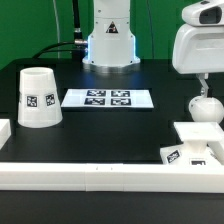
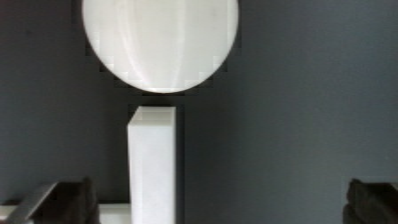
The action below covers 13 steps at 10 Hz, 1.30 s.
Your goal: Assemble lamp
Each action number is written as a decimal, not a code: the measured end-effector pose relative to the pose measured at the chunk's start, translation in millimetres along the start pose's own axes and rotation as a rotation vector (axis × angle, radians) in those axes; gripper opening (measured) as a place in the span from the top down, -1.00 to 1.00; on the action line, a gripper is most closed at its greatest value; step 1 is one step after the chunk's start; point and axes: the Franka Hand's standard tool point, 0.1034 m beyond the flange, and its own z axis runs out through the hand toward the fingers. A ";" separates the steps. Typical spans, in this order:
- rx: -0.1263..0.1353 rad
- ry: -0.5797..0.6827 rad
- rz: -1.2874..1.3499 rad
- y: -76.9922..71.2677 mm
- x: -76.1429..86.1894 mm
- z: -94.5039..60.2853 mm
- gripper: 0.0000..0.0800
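Now the bulb is the part in hand, with the arm poised above it.

At the exterior view's left the shade (image 1: 38, 96) stands rim-down on the black tabletop (image 1: 100, 130); the marker board (image 1: 108, 98) lies mid-table. Toward the right the bulb (image 1: 204, 106) stands below the gripper (image 1: 203, 80), and the base (image 1: 198, 143) sits in the corner of the border rail (image 1: 90, 176). The fingers (image 2: 54, 200) stand spread wide, holding nothing. Next move, likely: lower, straddle the bulb, close.

Smooth white plastic shade (image 1: 38, 97) and bulb (image 1: 204, 105); matt black table (image 1: 120, 125).
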 end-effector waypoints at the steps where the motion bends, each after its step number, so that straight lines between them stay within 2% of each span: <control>1: 0.015 0.013 0.001 8.9 -1.5 4.3 -0.75; 2: 0.022 0.019 0.015 18.0 -11.6 11.0 -0.75; 4: 0.017 0.002 0.002 18.6 -23.9 17.7 -0.75; 6: 0.016 -0.013 0.005 19.5 -20.9 16.0 -0.75; 8: -0.005 -0.152 -0.026 31.8 -27.1 17.1 -0.75; 9: -0.005 -0.173 -0.026 36.0 -20.6 17.8 -0.75; 10: -0.013 -0.244 -0.029 39.4 -26.6 18.4 -0.75; 12: -0.025 -0.375 -0.031 37.0 -24.4 16.4 -0.75; 13: -0.021 -0.454 -0.023 32.7 -22.3 13.1 -0.75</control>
